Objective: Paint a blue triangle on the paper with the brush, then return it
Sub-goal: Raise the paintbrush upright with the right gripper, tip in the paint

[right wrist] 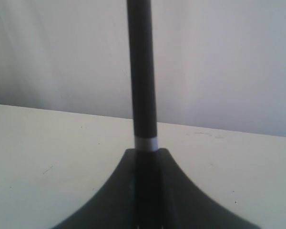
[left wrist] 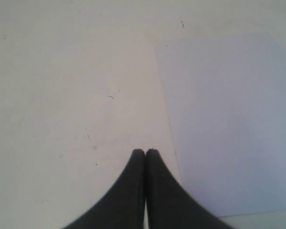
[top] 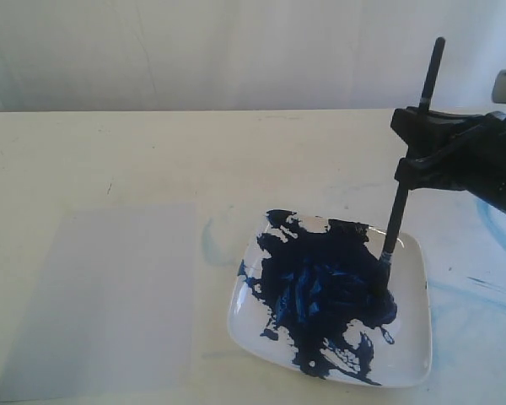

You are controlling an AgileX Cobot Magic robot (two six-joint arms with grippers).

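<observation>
Right end effector (top: 410,150) clamped on near-upright paintbrush (top: 396,215), bristles in dark-blue paint (top: 320,295) on white square plate (top: 417,346) at near right, paper (top: 101,295) flat at near left, left end effector (left wrist: 145,152) closed, empty, over bench (left wrist: 62,95).

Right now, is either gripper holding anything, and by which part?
Right gripper holds the brush mid-handle, bristles in the blue paint. Left gripper is shut, empty.

A glossy white square plate (top: 409,350) is sitting directly beneath the right pincer (top: 407,145), carrying a big dark-blue paint mass (top: 320,295). Faint light-blue smears (top: 208,240) are marking the cream table (top: 194,152) lower down, to the pincer's left.
</observation>
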